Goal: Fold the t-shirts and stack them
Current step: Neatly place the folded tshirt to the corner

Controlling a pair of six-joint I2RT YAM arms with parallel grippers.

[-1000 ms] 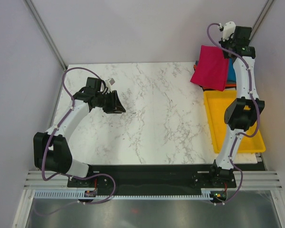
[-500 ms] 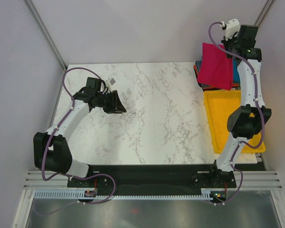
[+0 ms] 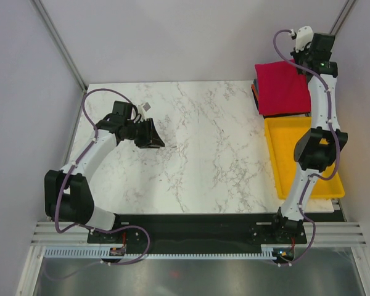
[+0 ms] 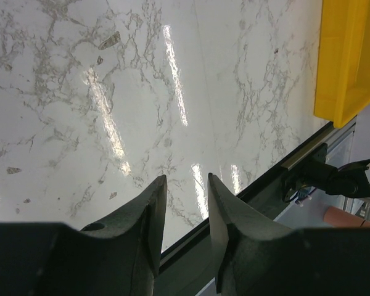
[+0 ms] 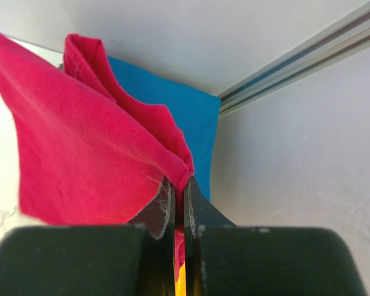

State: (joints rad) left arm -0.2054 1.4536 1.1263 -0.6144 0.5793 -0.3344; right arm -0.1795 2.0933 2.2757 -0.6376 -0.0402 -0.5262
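At the far right corner, right tool [image 5: 180, 185]: jaws pressed together on a bunched edge of the crimson tee [image 3: 282, 88], with cloth filling the gap between them.
Crimson tee, change: a second ago it hung from the right tool as a slanted drape above the corner. It now lies spread as a nearly flat rectangle, lowered onto the stack.
Crimson tee, position: topmost layer of the stack, just beyond the far end of the yellow tray [image 3: 299, 160]. In the overhead view its near edge meets the tray's far rim.
Stack beneath: the blue tee [image 5: 172, 92] shows behind the red cloth in the right wrist view. Overhead, the lower layers are almost wholly covered.
Meaning for the task: placement of this shirt looks nearly complete and only the release seems to remain. The pinched edge is raised and gathered, so it may settle unevenly once let go.
Left tool [image 4: 184, 185]: jaws part-way open with nothing between them. It hovers over the bare marble worktop [image 3: 203, 142], well apart from the shirts, in the same pose as a second ago.
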